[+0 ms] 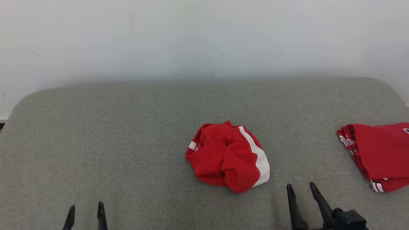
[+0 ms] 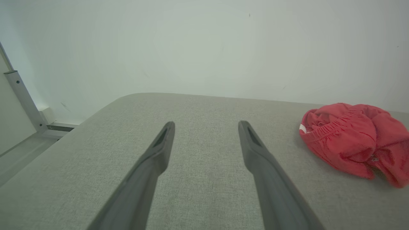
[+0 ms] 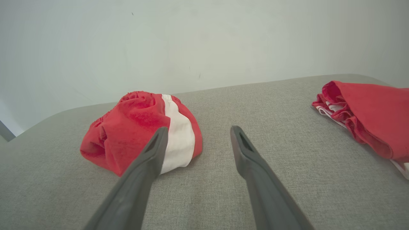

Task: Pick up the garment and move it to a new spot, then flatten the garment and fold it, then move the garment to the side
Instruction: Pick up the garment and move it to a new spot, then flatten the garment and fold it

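Head view showed the crumpled red garment lying in the middle of the grey surface, just ahead and left of the right gripper and well apart from the left gripper, both spread wide and empty.

Before me, the grey fabric table bears a crumpled red garment mid-surface and a folded red garment at my right.

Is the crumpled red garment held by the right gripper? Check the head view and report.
No, the right gripper stands open and empty, apart from the crumpled red garment lying on the grey surface.
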Tool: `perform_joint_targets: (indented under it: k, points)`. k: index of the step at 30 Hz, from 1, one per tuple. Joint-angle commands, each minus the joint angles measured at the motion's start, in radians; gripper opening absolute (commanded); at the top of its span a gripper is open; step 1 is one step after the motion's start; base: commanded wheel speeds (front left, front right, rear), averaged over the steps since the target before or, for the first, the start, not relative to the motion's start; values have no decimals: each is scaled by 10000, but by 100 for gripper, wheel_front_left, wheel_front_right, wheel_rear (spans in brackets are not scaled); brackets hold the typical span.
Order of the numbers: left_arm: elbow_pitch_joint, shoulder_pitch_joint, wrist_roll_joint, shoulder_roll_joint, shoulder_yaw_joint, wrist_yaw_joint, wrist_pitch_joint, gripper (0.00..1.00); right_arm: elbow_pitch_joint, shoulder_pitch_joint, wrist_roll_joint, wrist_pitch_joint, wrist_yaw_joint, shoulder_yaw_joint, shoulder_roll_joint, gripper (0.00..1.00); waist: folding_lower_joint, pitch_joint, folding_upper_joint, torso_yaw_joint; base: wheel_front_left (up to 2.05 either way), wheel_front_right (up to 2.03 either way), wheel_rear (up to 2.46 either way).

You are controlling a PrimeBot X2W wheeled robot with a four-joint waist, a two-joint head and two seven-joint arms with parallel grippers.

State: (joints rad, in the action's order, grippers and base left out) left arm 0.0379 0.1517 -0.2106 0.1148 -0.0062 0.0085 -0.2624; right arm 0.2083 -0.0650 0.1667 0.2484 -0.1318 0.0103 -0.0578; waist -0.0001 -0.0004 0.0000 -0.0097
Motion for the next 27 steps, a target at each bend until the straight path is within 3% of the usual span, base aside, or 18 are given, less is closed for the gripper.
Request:
perform_joint_targets:
  k: [1, 10, 27]
  points:
    - [95, 192, 202, -36, 85, -106, -26, 100, 56, -97, -81, 73, 26, 46, -75, 100, 1, -31, 0, 30, 0, 0, 0]
    - [697, 429, 811, -293, 304, -702, -27, 100, 466, -200, -94, 124, 26, 233, -140, 100, 1, -99, 0, 40, 0, 0, 0]
    - [749, 87, 1141, -532, 425, -1090, -28, 100, 593, -23, -2, 159, 26, 399, -86, 100, 1, -30, 0, -154, 0, 0, 0]
